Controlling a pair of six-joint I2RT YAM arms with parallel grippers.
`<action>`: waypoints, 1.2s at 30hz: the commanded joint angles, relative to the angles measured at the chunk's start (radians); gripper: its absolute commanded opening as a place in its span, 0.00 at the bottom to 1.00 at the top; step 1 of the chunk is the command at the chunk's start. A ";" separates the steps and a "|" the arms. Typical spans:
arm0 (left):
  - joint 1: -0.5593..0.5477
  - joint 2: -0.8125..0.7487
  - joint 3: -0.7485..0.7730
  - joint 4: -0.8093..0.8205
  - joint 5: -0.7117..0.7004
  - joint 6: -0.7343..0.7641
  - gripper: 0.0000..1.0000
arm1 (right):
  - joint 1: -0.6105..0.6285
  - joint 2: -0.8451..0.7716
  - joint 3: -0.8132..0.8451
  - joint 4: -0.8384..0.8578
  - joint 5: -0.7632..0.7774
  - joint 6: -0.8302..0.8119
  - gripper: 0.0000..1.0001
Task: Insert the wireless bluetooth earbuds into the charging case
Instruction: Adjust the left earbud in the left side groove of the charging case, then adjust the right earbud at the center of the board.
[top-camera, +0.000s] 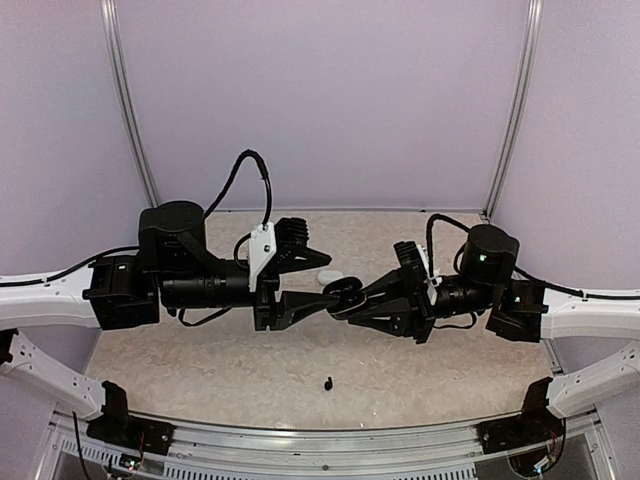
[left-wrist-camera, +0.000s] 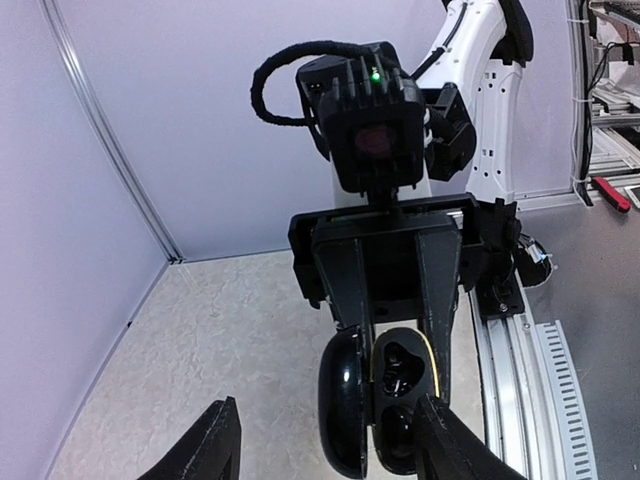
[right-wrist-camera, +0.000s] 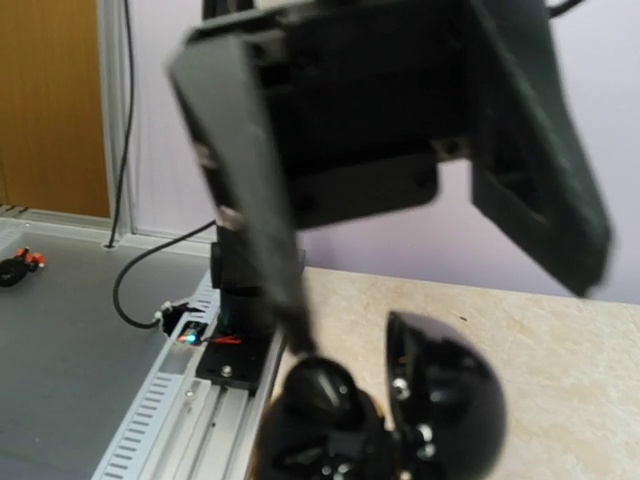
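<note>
Two arms meet above the middle of the counter (top-camera: 200, 370). The right claw (left-wrist-camera: 398, 362) is clamped on a black case (left-wrist-camera: 380, 400), held off the surface with its lid swung open. The left claw (left-wrist-camera: 328, 415) faces it with its jaws spread wide and nothing between them, one finger just beside the case. One black earbud (top-camera: 328, 382) lies alone on the counter, nearer the bases. A small white item (top-camera: 327, 276), too small to identify, sits under the left claw.
</note>
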 joint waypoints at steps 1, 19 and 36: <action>0.003 0.017 0.023 0.007 -0.050 -0.001 0.59 | -0.001 -0.004 0.032 0.035 -0.043 0.012 0.00; 0.032 -0.083 -0.110 0.066 -0.066 -0.112 0.62 | -0.167 -0.095 -0.074 0.095 0.078 0.179 0.00; -0.076 0.064 -0.527 0.359 -0.220 -0.499 0.54 | -0.255 -0.206 -0.153 -0.013 0.165 0.217 0.00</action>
